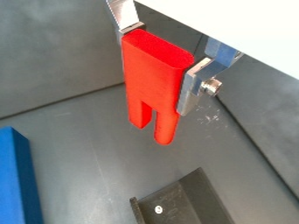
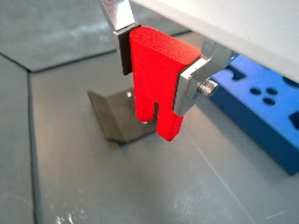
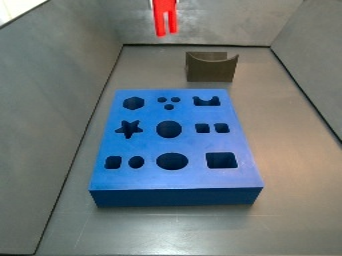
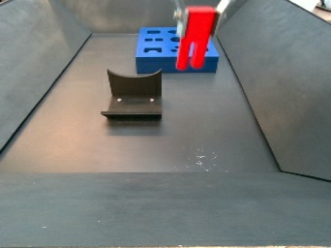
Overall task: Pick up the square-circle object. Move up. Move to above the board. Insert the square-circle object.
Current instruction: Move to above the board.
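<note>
In a wrist view, the gripper (image 1: 163,63) has its two silver fingers (image 1: 197,83) clamped on the upper part of one square-circle object (image 1: 155,83), red, its two legs hanging over bare grey floor. One blue corner of the board (image 1: 17,179) shows at the edge, and a piece of the dark fixture (image 1: 187,206) sits beyond the legs.

In a wrist view, same grip: the gripper (image 2: 162,54) pinches the square-circle object (image 2: 156,79) between both plates. One fixture (image 2: 114,114) stands on the floor behind the legs, and the board (image 2: 260,109) lies off to the side, a few cut-outs visible.

In a side view, the square-circle object (image 3: 164,16) hangs high at the back of the bin, clear of the floor. One board (image 3: 174,190) lies flat, thirteen holes counted. One fixture (image 3: 210,67) stands behind it.

In a side view, the gripper (image 4: 202,8) is mostly cropped; the square-circle object (image 4: 198,39) hangs in front of the board (image 4: 154,60), with the fixture (image 4: 132,95) nearer, well apart.
</note>
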Available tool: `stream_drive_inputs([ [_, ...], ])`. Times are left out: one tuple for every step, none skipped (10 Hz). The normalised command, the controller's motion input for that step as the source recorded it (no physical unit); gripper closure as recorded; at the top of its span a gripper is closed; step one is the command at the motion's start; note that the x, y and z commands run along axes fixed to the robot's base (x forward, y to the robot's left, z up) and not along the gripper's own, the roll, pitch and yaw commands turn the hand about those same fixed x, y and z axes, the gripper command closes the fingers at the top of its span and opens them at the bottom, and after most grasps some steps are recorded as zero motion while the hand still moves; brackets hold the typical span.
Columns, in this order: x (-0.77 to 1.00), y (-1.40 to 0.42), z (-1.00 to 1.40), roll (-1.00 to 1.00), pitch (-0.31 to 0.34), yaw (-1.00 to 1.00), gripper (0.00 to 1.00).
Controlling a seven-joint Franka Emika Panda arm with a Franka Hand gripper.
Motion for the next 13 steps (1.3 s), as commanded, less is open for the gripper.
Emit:
stream_drive_inputs([
  [0.09,0.01,1.00,-0.15,0.055,-0.04,1.00],
  [0.09,0.01,1.00,-0.15,0.064,-0.04,1.00],
  [0.09,0.01,1.00,-0.14,0.073,-0.04,1.00],
  [0.08,0.01,1.00,-0.14,0.078,-0.04,1.00],
  [0.07,0.01,1.00,-0.13,0.077,-0.04,1.00],
  [0.07,0.01,1.00,-0.13,0.078,-0.03,1.00],
  [0.06,0.01,0.93,-0.12,0.076,-0.03,1.00],
  [0.05,0.01,0.75,-0.12,0.077,-0.03,1.00],
  [0.04,0.01,0.58,-0.12,0.078,-0.03,1.00],
  [0.02,0.01,0.34,-0.11,0.076,-0.03,1.00],
  [0.02,0.00,0.17,-0.11,0.074,-0.03,1.00],
  [0.02,-1.00,0.02,0.05,0.427,-1.00,1.00],
  [0.02,-1.00,0.02,0.06,0.433,-1.00,1.00],
])
